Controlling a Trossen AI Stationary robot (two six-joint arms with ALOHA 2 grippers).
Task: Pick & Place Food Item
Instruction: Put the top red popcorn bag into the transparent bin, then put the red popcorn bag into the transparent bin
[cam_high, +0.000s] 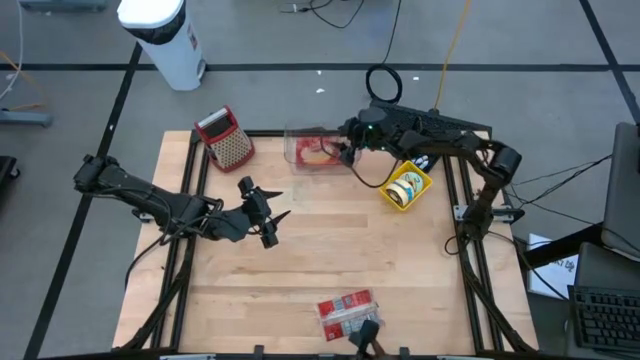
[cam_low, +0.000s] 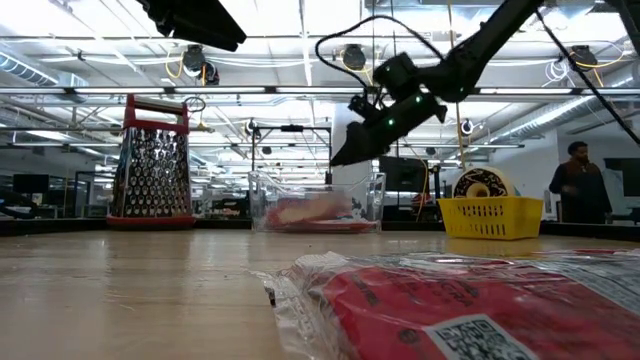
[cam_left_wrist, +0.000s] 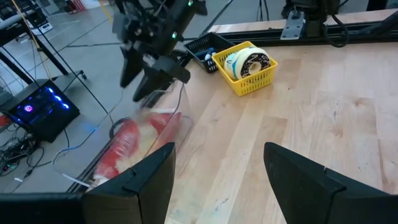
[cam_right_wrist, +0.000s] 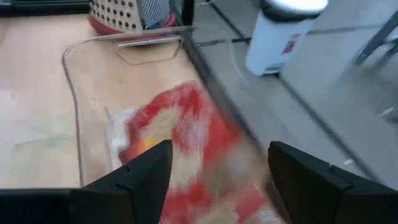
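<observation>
— Hovering at upper centre of the high view, the right gripper (cam_high: 347, 152) has jaws spread, food packet (cam_high: 318, 152) inside the clear container (cam_high: 294, 142).
— Left gripper (cam_high: 272, 215)?
— Centre-left, jaws apart, nothing held.

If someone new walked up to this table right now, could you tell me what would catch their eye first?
Probably the red food packet lying inside the clear container at the table's far edge, with the right claw open just above it. After that, the yellow basket holding a tape roll to the container's right, the metal grater to its left, and a second red packet at the near edge. The left claw hangs open over mid-table.
</observation>
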